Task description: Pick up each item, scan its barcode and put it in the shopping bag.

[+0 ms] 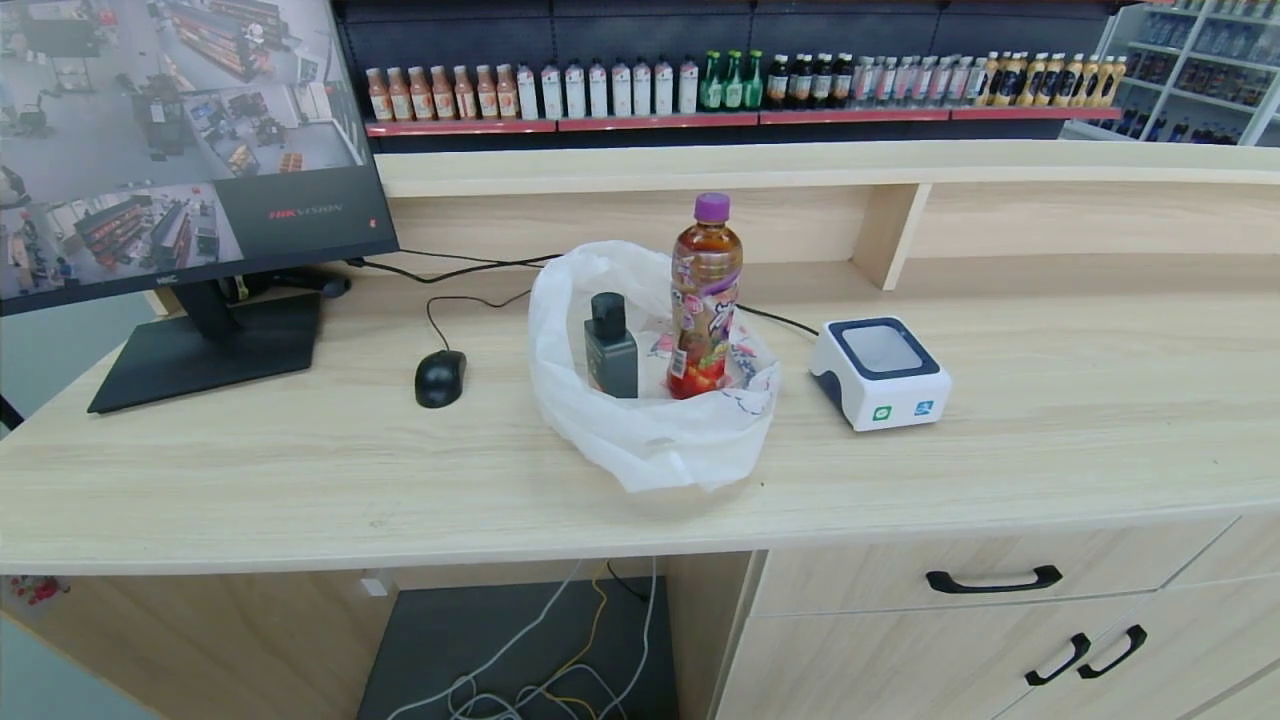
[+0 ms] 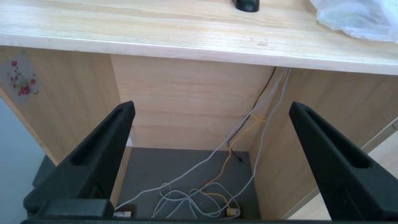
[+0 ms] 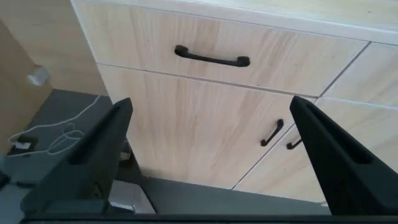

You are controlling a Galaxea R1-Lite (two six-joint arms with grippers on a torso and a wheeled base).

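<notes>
Currently my left fingers [image 2: 93, 162] and right fingers [image 3: 90, 158] hang open, empty, in front of the desk [image 1: 300, 470]; on it, shopping bag [image 1: 650, 450] holds tea bottle [image 1: 705, 290].

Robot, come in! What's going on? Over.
Left gripper and right gripper open, low by counter. Bottle and dark container standing in bag. Scanner, mouse beside it.

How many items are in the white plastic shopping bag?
2: a dark grey bottle at left, a purple-capped tea bottle beside it; white plastic bag may hide more.
</notes>
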